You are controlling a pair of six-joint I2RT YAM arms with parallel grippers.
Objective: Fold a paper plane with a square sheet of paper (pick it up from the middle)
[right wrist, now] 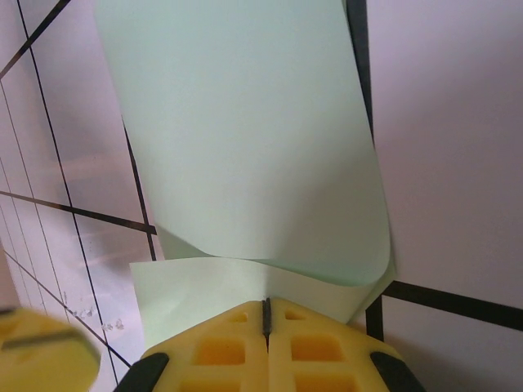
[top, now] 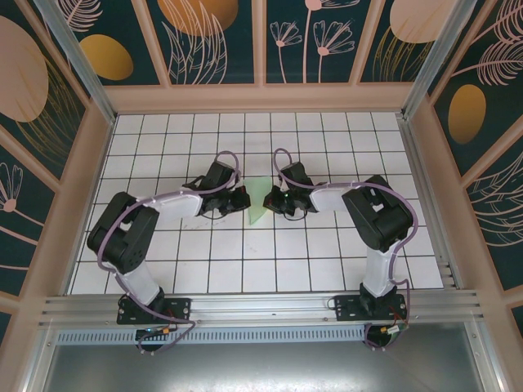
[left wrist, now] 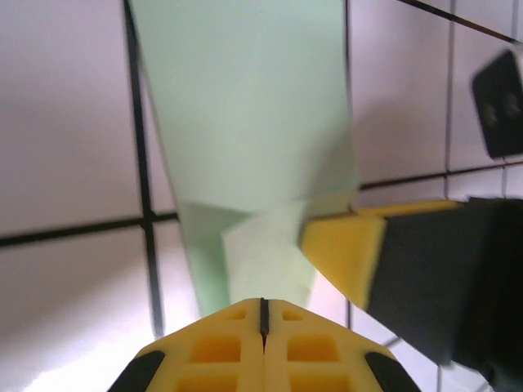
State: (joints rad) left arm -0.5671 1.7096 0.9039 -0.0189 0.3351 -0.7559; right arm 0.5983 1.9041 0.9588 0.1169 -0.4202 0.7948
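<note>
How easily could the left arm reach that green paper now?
Probably easily: the left gripper, shut, sits at the narrow end of the folded green paper with nothing between; the right gripper meets its other side.

The sheet of paper (right wrist: 245,139) is thin, matt and smooth, with soft creases. The left hand (left wrist: 263,306) and right hand (right wrist: 265,304) end in dull yellow moulded plastic. The white gridded counter (top: 245,269) looks glossy. The rail (top: 261,306) is brushed metal.
</note>
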